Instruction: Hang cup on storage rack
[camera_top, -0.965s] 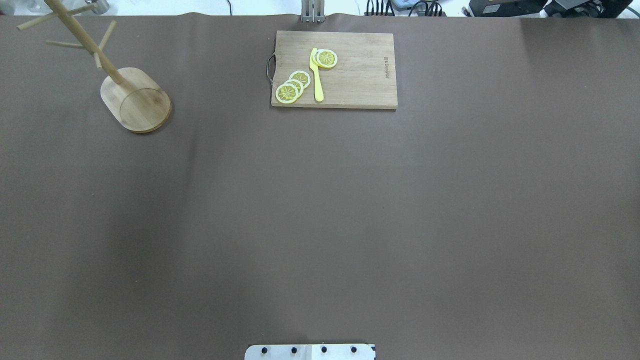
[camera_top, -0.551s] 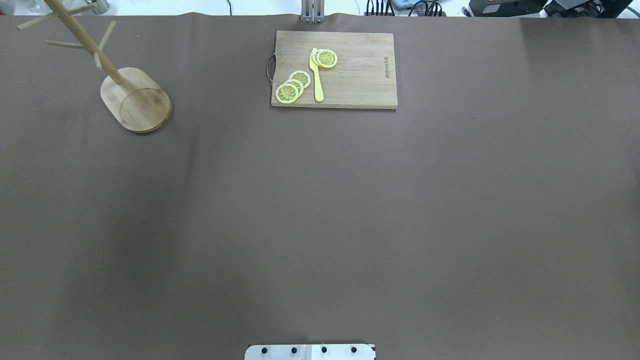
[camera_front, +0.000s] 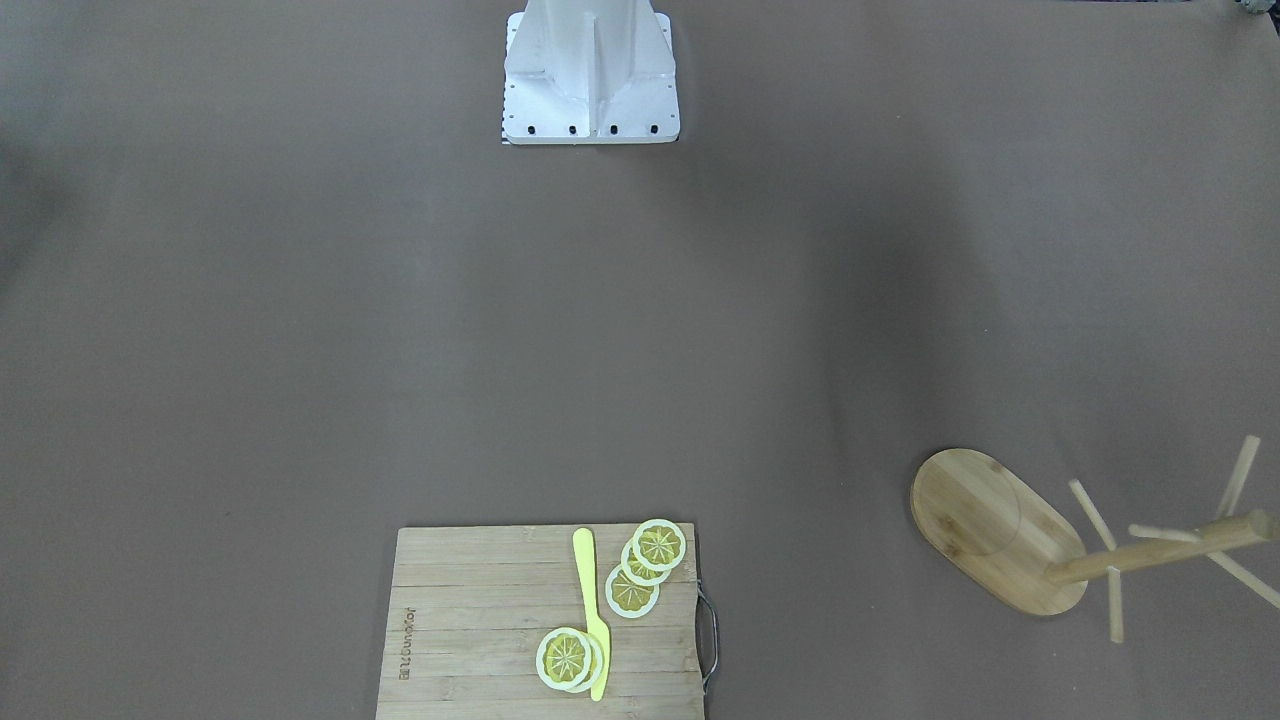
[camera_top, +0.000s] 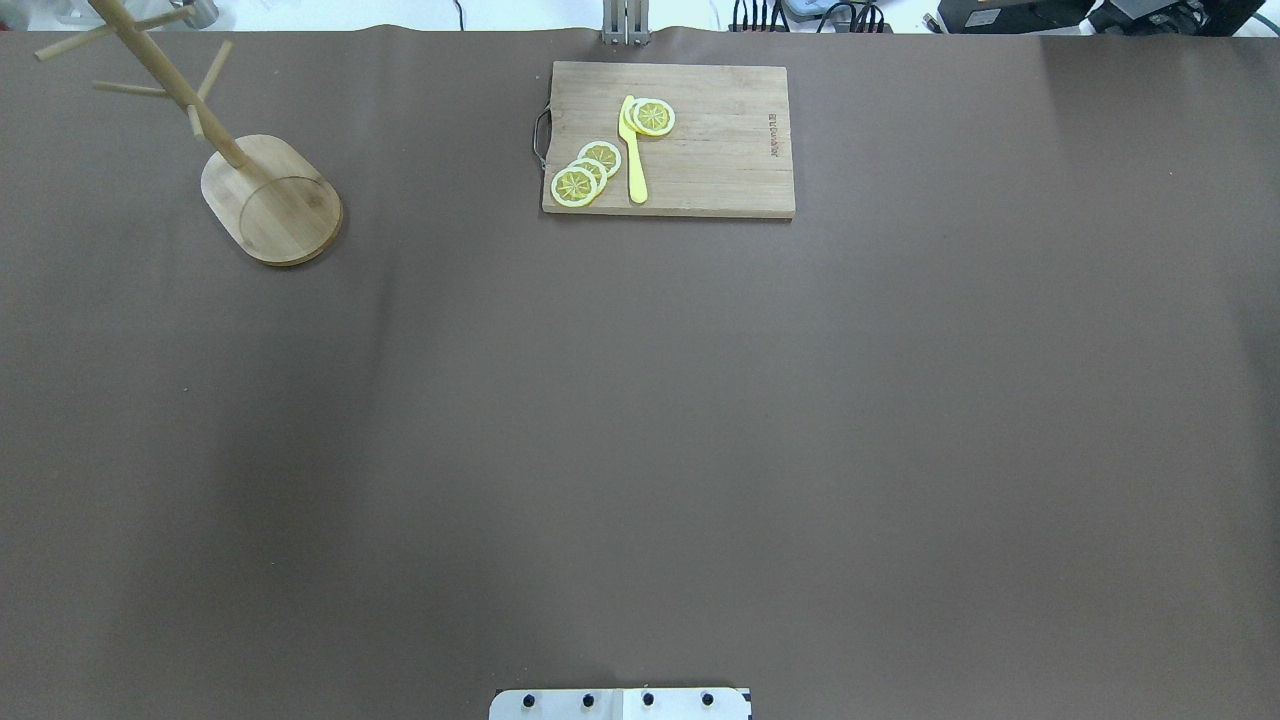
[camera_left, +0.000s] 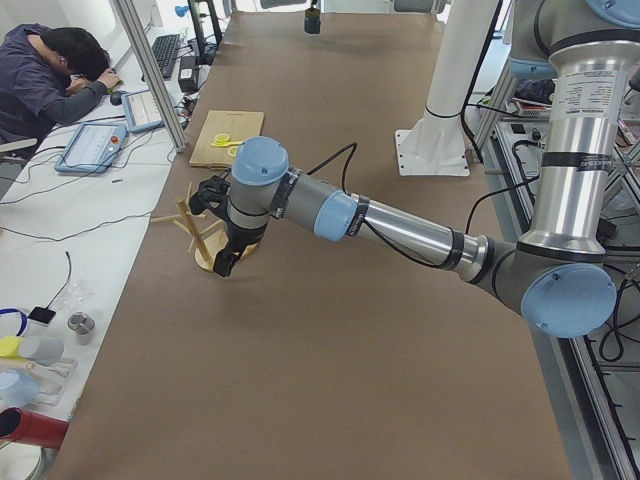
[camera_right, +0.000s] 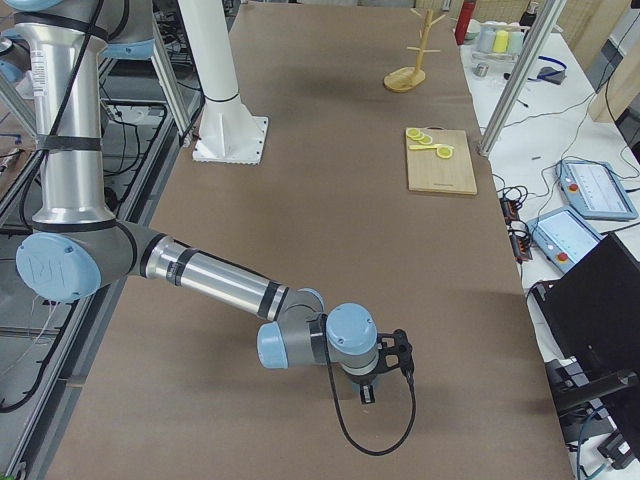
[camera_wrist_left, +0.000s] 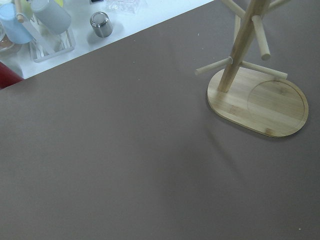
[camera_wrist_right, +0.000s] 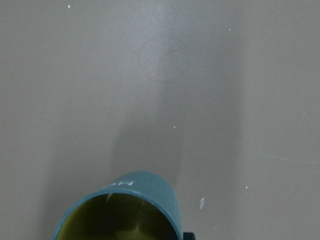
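- While the brown-covered table (camera_top: 700, 420) fills the overhead view, both arms show only in the side views.
- On the far edge, mid-table: rectangular bamboo cutting board (camera_top: 720, 150), carrying lemon slices (camera_top: 575, 186) and a yellow plastic knife (camera_top: 634, 170).
- At the far left corner: light bamboo mug-tree storage rack (camera_top: 285, 210), upright.
- Near that rack hangs the left gripper (camera_left: 227, 263); fingers wide open.
- Low over the table's right end: the right gripper (camera_right: 367, 390); fingers nearly closed, holding a cup.
- Smallest: dark teal-blue cup (camera_wrist_right: 150, 192), olive inside, at the bottom edge of the right wrist view, close under that camera; held by the right gripper.
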